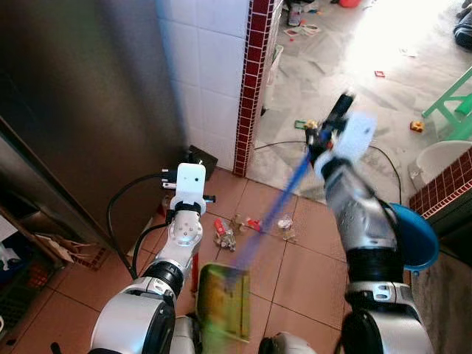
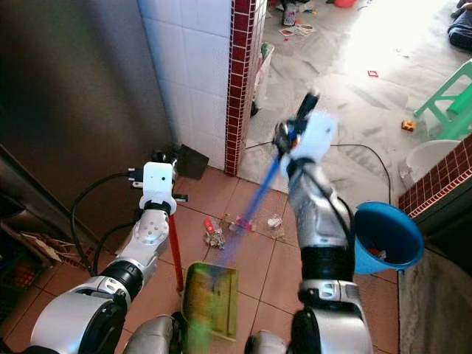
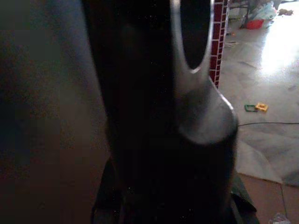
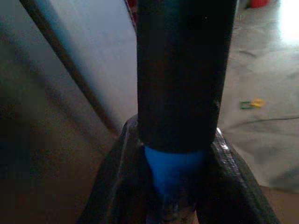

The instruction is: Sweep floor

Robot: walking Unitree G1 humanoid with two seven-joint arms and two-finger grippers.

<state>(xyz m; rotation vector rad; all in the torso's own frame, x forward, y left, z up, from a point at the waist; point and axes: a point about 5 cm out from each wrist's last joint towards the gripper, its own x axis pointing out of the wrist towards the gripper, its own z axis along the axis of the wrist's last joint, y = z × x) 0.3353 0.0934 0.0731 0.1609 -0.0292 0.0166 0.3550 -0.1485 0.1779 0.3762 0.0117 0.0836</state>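
Right wrist view shows my right gripper (image 4: 175,186) clamped on the blue broom handle (image 1: 284,203), its blurred green head (image 1: 223,301) near the litter (image 1: 225,234); left gripper (image 1: 193,158) holds the dustpan by its handle.

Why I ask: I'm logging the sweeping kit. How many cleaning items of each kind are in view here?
Blue-handled broom: 1
Yellow dustpan: 1
Blue container: 1
Total: 3
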